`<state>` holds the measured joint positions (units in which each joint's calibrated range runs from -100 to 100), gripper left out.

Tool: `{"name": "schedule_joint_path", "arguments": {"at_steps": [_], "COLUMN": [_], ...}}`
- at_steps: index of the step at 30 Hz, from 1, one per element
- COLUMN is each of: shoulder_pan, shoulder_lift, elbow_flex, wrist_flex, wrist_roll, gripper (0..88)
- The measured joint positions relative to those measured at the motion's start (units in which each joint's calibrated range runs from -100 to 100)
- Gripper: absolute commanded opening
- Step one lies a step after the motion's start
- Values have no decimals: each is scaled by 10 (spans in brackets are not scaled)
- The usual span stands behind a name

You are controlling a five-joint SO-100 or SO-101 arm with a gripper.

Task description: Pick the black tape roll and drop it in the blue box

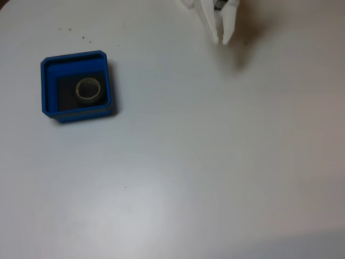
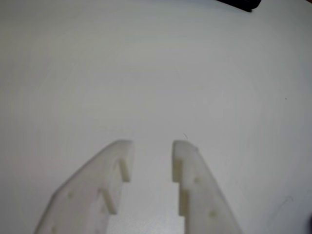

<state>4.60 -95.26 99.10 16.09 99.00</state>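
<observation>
Item 1: the blue box point(image 1: 47, 86), middle left of the fixed view, square to the white table point(image 1: 205, 172). Stepped blue rim, dark floor.

Item 2: the black tape roll point(image 1: 88, 90), lying flat on the box floor, right of centre, close to the right wall; touching or apart cannot be told. Pale core faces up; the dark outer band hardly separates from the dark floor. Judged from this lie: the drop is already made, and the roll rests where it fell.

Item 3: the gripper point(image 1: 222, 39), white, at the top edge of the fixed view right of centre, well apart from the box. Its shadow falls on the table just below and to the right. Judged: parked clear of the box because nothing is left to carry.

Item 4: finger state. In the wrist view the fingers point(image 2: 192, 170) rise from the lower edge, spread with a clear gap, bare table between them, nothing held.

Item 5: view differences. The fixed view supplies box, roll and their relation to the arm. The wrist view supplies the gap between the fingertips, which the fixed view gives only narrowly, and a dark object point(image 2: 241, 4) at its top edge, not identifiable.
</observation>
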Motion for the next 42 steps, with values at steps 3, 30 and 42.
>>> {"name": "schedule_joint_path", "arguments": {"at_steps": [3,30,42], "shoulder_pan": [0,-11,-11], "shoulder_lift": [0,0,0], "elbow_flex": [0,0,0], "wrist_flex": [0,-78,-78], "wrist_roll": [0,0,0], "gripper": [14,14,15]}}
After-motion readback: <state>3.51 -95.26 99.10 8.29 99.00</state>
